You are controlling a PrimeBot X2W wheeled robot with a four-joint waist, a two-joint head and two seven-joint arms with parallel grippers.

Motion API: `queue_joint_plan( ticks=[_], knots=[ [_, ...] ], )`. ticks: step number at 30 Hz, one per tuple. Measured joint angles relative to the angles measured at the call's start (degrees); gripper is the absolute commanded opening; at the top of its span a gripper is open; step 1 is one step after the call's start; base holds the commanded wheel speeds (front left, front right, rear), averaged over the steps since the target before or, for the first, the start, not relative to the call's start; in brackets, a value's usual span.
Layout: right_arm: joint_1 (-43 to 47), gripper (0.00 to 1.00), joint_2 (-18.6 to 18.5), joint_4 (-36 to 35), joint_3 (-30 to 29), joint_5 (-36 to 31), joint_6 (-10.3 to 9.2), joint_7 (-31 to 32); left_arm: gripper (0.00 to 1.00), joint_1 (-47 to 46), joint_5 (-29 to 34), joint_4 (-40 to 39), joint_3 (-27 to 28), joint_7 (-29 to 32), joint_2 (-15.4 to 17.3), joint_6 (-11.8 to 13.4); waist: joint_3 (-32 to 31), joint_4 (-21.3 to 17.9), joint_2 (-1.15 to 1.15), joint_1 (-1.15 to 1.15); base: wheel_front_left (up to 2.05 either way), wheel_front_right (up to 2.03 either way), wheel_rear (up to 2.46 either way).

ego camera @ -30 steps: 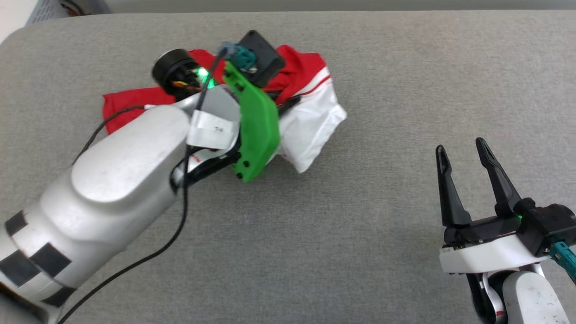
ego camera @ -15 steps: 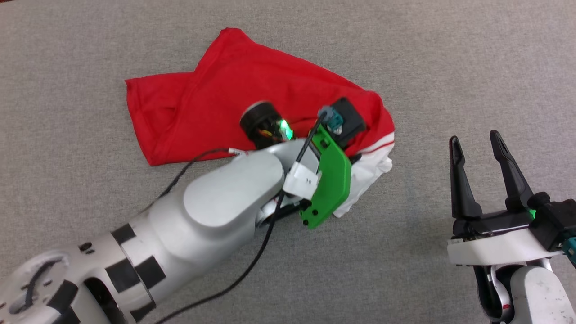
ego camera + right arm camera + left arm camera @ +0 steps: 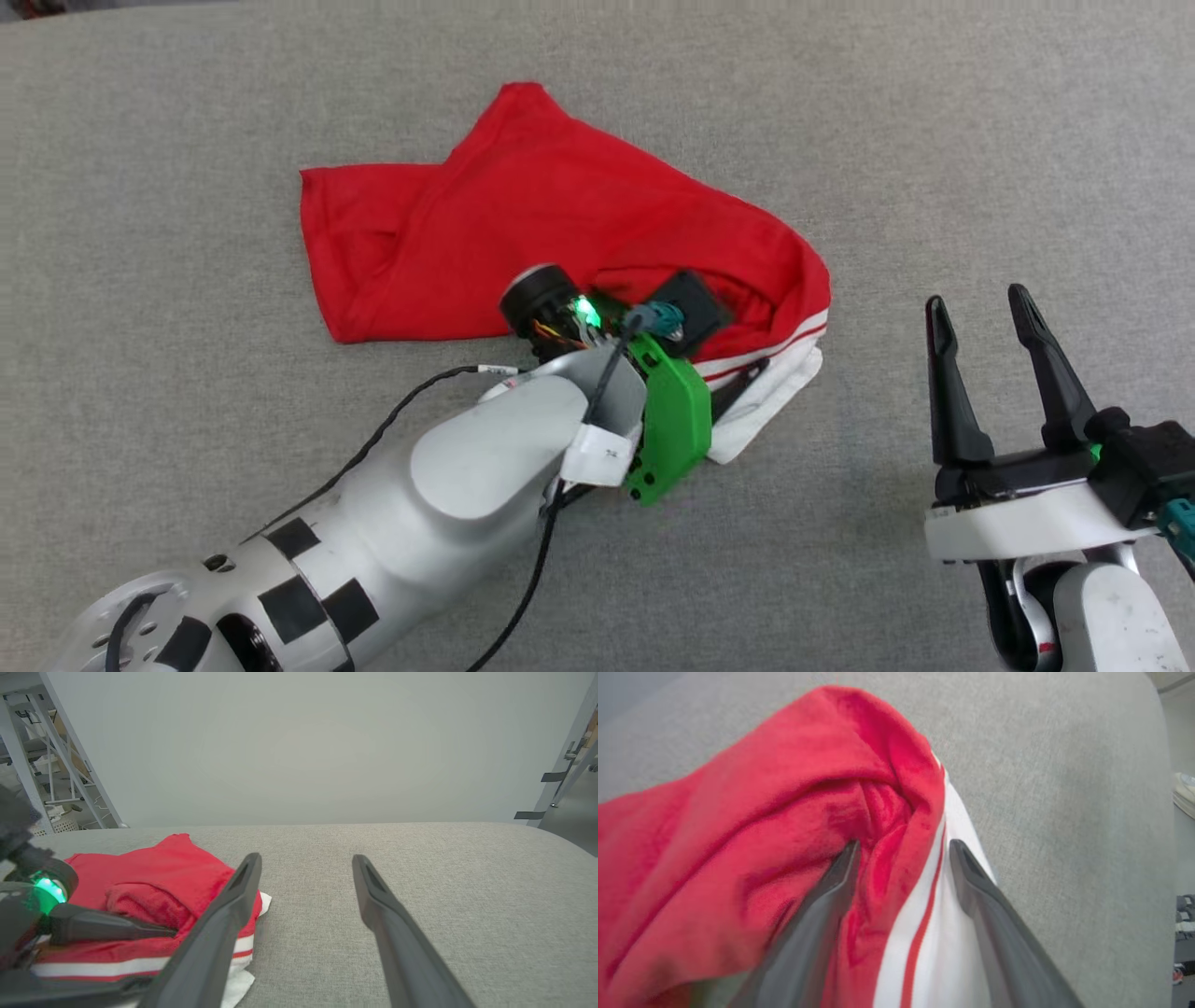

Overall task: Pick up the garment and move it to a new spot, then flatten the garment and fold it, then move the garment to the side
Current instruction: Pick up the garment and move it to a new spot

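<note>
The garment (image 3: 523, 215), red with a white sleeve and red-white striped trim, lies loosely spread on the grey surface, its sleeve end bunched at the near right. My left gripper (image 3: 903, 847) is open, low over that bunched end. One finger lies on the red fold (image 3: 761, 812) and the other finger on the white sleeve, with cloth resting loose between them. In the head view the left wrist hides most of its fingers. My right gripper (image 3: 976, 303) stands open and empty to the right of the garment (image 3: 154, 877), apart from it.
The grey fabric-covered surface (image 3: 934, 140) stretches wide around the garment. Its far edge (image 3: 373, 823) meets a plain wall. A black cable (image 3: 373, 439) trails from my left arm. Metal racking (image 3: 56, 765) stands beyond the surface's far left corner.
My left gripper has opened and let go of the garment. The garment, bunched under the wrist a second ago, now lies spread out. The head camera has shifted. The right gripper stays open.
</note>
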Motion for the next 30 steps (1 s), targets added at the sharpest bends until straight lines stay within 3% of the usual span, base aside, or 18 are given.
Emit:
queue_joint_plan(
  ticks=[7, 12, 18, 23, 30],
  knots=[
    [4.43, 1.0, -0.1, 0.49, -0.6, -0.11, 0.0, 0.0, 1.0, 2.5, 1.81, 0.98, 5.08, -15.21, -0.56, 6.26, -5.72, 1.51, 0.0, 0.0, 0.0, 0.0, 0.0],
    [5.86, 1.0, -0.19, 0.44, -1.12, -0.42, 0.0, 0.0, 1.0, 7.16, 3.46, -2.07, 10.83, -18.08, 2.03, 13.79, -9.69, 3.13, 0.0, 0.0, 0.0, 0.0, 0.0],
    [6.92, 1.0, -0.21, 0.34, -2.1, -0.6, 0.0, 0.0, 1.0, 16.86, 9.56, -12.04, 24.09, -18.16, 7.24, 22.23, -12.94, 5.4, 0.0, 0.0, 0.0, 0.0, 0.0],
    [7.91, 1.0, -0.19, 0.29, -2.7, -0.63, 0.0, 0.0, 1.0, 28.08, 14.23, -17.62, 34.32, -18.16, 9.68, 25.62, -15.12, 6.75, 0.0, 0.0, 0.0, 0.0, 0.0],
    [9.29, 1.0, -0.14, 0.4, -2.78, -0.58, 0.0, 0.0, 1.0, 41.2, 18.76, -22.3, 46.63, -18.16, 9.48, 26.37, -17.32, 7.58, 0.0, 0.0, 0.0, 0.0, 0.0]
  ],
)
